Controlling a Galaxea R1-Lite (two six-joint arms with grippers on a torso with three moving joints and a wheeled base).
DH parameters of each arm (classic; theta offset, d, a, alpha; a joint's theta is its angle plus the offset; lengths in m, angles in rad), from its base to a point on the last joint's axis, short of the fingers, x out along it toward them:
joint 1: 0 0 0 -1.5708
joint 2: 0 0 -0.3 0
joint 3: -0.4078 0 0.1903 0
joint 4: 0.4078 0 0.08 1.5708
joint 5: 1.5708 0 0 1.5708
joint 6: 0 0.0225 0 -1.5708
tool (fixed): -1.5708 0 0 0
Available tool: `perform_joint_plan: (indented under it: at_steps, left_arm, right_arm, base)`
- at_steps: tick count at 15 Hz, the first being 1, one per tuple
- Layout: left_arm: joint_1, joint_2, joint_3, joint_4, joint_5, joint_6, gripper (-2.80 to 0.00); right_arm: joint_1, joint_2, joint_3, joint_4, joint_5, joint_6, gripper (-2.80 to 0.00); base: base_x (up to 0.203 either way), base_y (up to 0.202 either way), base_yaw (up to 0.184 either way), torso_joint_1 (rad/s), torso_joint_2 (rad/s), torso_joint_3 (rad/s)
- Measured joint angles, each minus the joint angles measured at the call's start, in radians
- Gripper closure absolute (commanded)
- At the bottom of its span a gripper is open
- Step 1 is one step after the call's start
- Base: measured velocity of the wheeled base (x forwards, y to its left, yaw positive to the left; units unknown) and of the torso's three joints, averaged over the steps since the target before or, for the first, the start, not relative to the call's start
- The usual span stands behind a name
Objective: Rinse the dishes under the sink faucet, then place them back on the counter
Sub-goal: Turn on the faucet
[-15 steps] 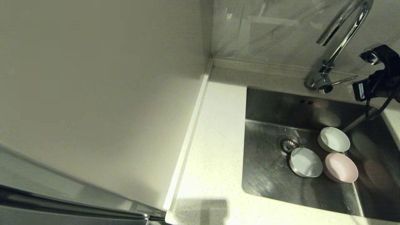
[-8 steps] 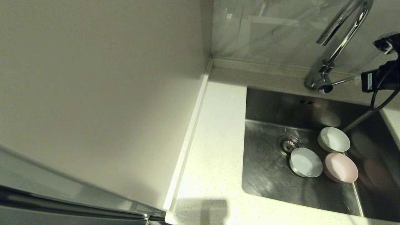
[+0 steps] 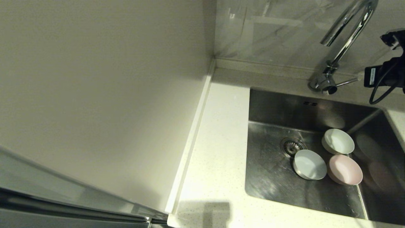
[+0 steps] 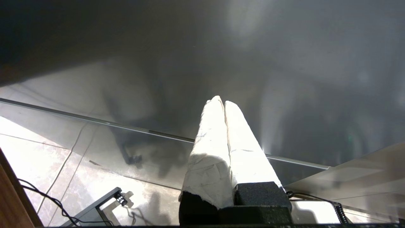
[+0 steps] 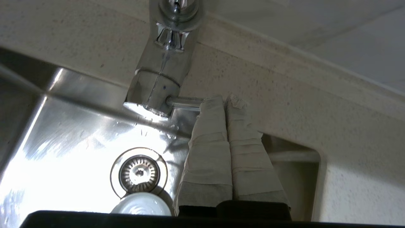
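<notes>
A white speckled stone table [image 3: 218,164] rims a brushed-steel sink [image 3: 269,177] under grey marbled wall tiles [image 3: 278,28]; the closed, empty right pincer [image 5: 225,98] has risen beside the chrome lever [image 5: 185,103].

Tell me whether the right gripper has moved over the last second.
Yes. In the head view the right gripper rose and shifted right, away from the sink, to the faucet lever's tip.
</notes>
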Motion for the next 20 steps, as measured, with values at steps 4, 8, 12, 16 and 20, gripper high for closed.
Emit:
perform_joint_plan:
  at_steps: [4, 8, 12, 16, 20]
  left_arm:
    - [0.0, 0.0, 0.0, 0.0, 0.0, 0.0, 0.0]
    - [0.0, 0.0, 0.0, 0.0, 0.0, 0.0, 0.0]
    - [0.0, 0.0, 0.0, 0.0, 0.0, 0.0, 0.0]
    - [0.0, 0.0, 0.0, 0.0, 0.0, 0.0, 0.0]
    - [0.0, 0.0, 0.0, 0.0, 0.0, 0.0, 0.0]
  right_arm:
    - [0.011, 0.064, -0.063, -0.075, -0.008, 0.002, 0.0]
    - [0.013, 0.139, -0.083, -0.31, -0.021, -0.043, 0.0]
    - [0.013, 0.217, -0.13, -0.379, -0.047, -0.1, 0.0]
    - [0.01, 0.262, -0.15, -0.38, -0.063, -0.129, 0.0]
    - [-0.018, 0.259, -0.136, -0.342, -0.066, -0.253, 0.0]
  base:
    - [0.0, 0.0, 0.0, 0.0, 0.0, 0.0]
    - [0.0, 0.0, 0.0, 0.0, 0.0, 0.0]
    - [0.0, 0.0, 0.0, 0.0, 0.0, 0.0]
    - [0.0, 0.0, 0.0, 0.0, 0.0, 0.0]
    - [0.0, 0.0, 0.0, 0.0, 0.0, 0.0]
